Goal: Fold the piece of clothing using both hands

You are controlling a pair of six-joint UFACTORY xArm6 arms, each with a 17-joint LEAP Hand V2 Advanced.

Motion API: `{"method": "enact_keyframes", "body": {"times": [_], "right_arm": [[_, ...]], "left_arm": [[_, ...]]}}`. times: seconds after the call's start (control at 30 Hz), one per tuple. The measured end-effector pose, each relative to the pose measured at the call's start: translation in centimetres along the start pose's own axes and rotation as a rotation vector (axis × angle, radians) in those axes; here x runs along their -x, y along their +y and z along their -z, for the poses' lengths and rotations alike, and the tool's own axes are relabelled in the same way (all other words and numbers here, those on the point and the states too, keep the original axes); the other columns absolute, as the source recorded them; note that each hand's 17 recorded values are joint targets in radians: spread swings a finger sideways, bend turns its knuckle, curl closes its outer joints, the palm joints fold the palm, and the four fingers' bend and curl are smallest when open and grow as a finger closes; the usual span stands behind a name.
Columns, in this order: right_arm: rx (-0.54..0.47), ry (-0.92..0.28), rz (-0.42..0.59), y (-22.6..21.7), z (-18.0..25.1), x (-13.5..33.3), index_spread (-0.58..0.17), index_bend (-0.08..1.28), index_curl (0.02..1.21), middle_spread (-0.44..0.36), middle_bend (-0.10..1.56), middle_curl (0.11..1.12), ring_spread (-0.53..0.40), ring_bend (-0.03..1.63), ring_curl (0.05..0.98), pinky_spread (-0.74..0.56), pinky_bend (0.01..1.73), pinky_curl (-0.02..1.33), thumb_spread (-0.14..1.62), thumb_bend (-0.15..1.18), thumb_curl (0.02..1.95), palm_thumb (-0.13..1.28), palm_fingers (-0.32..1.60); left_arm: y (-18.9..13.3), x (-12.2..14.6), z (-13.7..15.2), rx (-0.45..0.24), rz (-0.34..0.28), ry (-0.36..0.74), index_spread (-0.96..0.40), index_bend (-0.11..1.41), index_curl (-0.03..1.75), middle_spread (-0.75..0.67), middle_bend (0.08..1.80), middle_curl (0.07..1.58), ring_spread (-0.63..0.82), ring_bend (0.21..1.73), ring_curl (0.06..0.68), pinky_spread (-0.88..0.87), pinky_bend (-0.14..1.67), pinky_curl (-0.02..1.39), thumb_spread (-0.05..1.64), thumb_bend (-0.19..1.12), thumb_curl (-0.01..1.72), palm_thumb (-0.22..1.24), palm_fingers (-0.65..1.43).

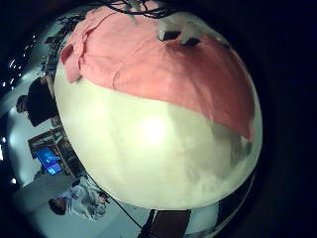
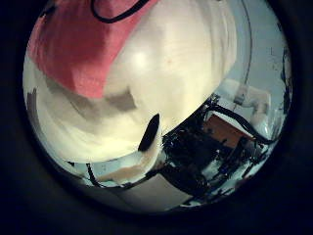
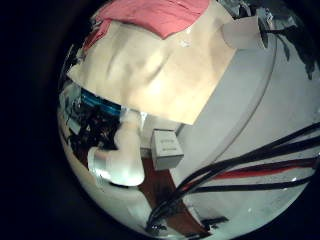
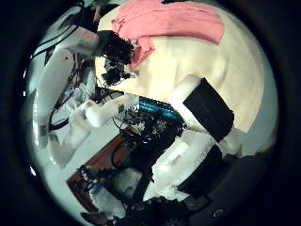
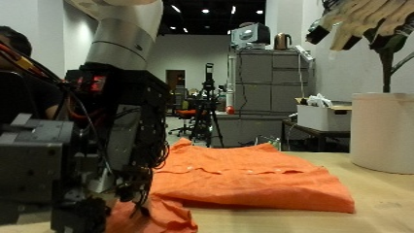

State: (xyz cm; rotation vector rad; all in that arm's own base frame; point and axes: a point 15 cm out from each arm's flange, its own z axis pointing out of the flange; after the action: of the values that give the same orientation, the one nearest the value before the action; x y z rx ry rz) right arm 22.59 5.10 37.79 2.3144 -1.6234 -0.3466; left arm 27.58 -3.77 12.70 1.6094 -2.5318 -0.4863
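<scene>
An orange piece of clothing [image 5: 258, 180] lies spread flat on the pale table [image 5: 382, 194], bunched up at its near corner. My left hand [image 5: 110, 146] stands at that corner, pointing down with its fingers [image 1: 178, 36] at the bunched cloth. The right thumb side palm view shows the left hand [image 4: 118, 52] at the corner of the garment [image 4: 179, 21]. My right hand [image 5: 369, 24] hangs high above the table's other side, well clear of the cloth, with straight fingers holding nothing. The left palm views show the garment [image 1: 149, 64] [image 2: 73, 49] on the bare table [image 1: 149, 149].
A tall white pot [image 5: 382, 131] with a thin plant stem stands on the table beyond the garment, below the right hand, and shows as a white cylinder [image 3: 240, 30] past the cloth [image 3: 150, 15]. Grey cabinets [image 5: 265, 83] stand behind the table.
</scene>
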Motion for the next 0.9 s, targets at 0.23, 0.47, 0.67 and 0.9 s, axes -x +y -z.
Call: {"method": "enact_keyframes", "body": {"times": [0.23, 0.47, 0.67, 0.9], "right_arm": [[0.008, 0.005, -0.005, 0.3, -0.1, -0.2, -0.401, 0.20, 0.41, -0.055, 0.24, 0.38, 0.103, 0.30, 0.230, 0.30, 0.18, 0.16, 1.57, 0.07, 0.17, 0.61, 0.44], [0.002, 0.024, -0.010, 1.0, 0.1, -0.5, -0.405, 0.20, 0.41, -0.051, 0.24, 0.38, 0.086, 0.30, 0.230, 0.30, 0.18, 0.16, 1.57, 0.06, 0.17, 0.61, 0.44], [0.004, 0.028, -0.006, 1.4, 0.2, -0.4, -0.406, 0.20, 0.41, -0.049, 0.24, 0.38, 0.076, 0.31, 0.232, 0.30, 0.18, 0.16, 1.57, 0.05, 0.17, 0.60, 0.44], [0.007, 0.041, 0.002, 0.0, -0.8, -0.9, -0.410, 0.16, 0.39, -0.106, 0.25, 0.38, 0.001, 0.36, 0.242, 0.19, 0.21, 0.17, 1.48, 0.01, 0.18, 0.58, 0.49]], "left_arm": [[0.2, 0.8, 0.2, 0.028, 0.014, -0.036, -0.09, 0.18, 0.31, -0.25, 0.71, 0.52, -0.16, 0.66, 0.245, -0.23, 0.51, 0.30, 0.96, 0.01, 0.32, 0.38, 0.89], [1.0, 1.3, 1.1, 0.068, 0.027, -0.048, -0.32, 0.28, 0.40, -0.42, 0.84, 0.67, -0.45, 0.99, 0.404, -0.58, 0.82, 0.44, 0.99, 0.11, 0.42, 0.75, 1.17], [2.1, 1.9, 2.6, 0.115, 0.019, -0.058, -0.46, 0.39, 0.52, -0.49, 0.87, 0.78, -0.48, 1.17, 0.492, -0.65, 1.00, 0.53, 0.98, 0.10, 0.51, 0.85, 1.10], [3.2, 1.9, 5.5, 0.130, 0.011, -0.058, -0.57, 0.46, 0.68, -0.53, 0.89, 0.89, -0.48, 1.24, 0.527, -0.67, 1.10, 0.58, 0.97, 0.06, 0.59, 0.86, 1.06]]}}
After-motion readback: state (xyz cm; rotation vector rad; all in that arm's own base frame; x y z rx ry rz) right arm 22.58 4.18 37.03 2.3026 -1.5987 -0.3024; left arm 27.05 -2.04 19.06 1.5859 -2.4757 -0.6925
